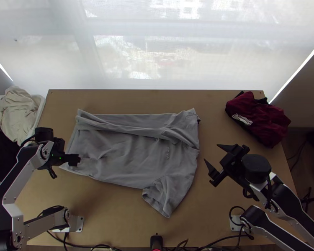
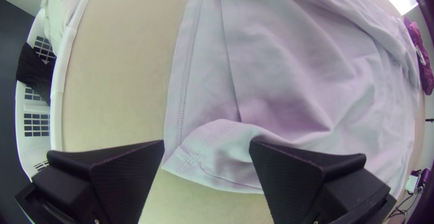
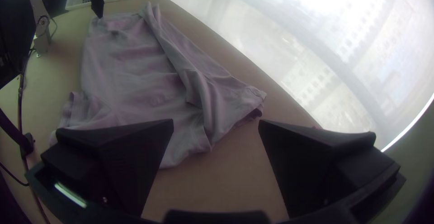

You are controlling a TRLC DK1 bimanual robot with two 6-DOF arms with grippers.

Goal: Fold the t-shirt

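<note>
**Grey cotton-like t-shirt on a light wooden table, seen from my remote station**

At the table's near edge I see black cables and a small black device. Farther in, the t-shirt lies across the middle of the table, its far long side folded inward in a loose strip and its near short sleeve spread towards me. My left gripper, wide, flat and black, is at the hem end, its fingers parted above a turned-up hem corner. My matching right gripper stands open beside the collar end, apart from the cloth. To the left is a white plastic basket with cream cloth and black cloth; at the far right of the table lies a bunched dark red garment. A translucent white blind glows behind the table.

The near device and the basket are cut off by the top view's edges. The folded strip hides part of the shirt beneath, and its far sleeve is hard to trace. Through the blind, I make out only pale outlines of buildings.
</note>
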